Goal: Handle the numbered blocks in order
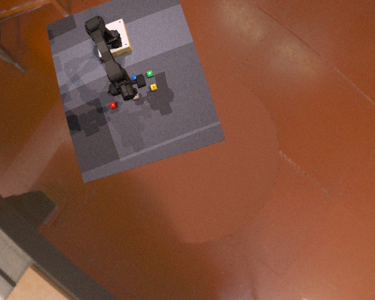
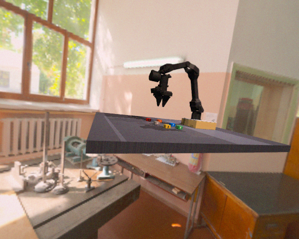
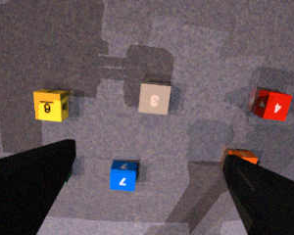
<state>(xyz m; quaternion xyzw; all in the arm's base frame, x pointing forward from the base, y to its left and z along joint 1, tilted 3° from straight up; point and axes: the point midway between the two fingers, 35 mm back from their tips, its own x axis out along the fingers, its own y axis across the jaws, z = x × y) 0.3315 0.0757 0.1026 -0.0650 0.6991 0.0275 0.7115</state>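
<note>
My gripper (image 1: 127, 85) (image 2: 160, 105) (image 3: 151, 156) is open and empty, high above the blocks. In the wrist view, a beige block (image 1: 135, 96) (image 2: 156, 122) (image 3: 155, 100) shows 3, beyond the fingertips. A red block (image 1: 113, 105) (image 2: 148, 119) (image 3: 276, 107) shows 4 at right. A yellow block (image 1: 153, 87) (image 2: 167, 126) (image 3: 51, 110) shows an underlined digit, apparently 6 upside down, at left. A blue block (image 1: 134, 77) (image 2: 172, 124) (image 3: 122, 181) shows 7. An orange block (image 2: 159, 120) (image 3: 242, 156) and a green block (image 1: 150, 74) (image 2: 179, 127) (image 3: 68, 177) are partly behind the fingers, digits hidden.
The arm's base stands on a pale, box-like mount (image 1: 125, 35) (image 2: 205, 125) behind the blocks. The dark table (image 1: 168, 135) (image 2: 185, 148) ends in straight edges. Shadows of the arm fall across it.
</note>
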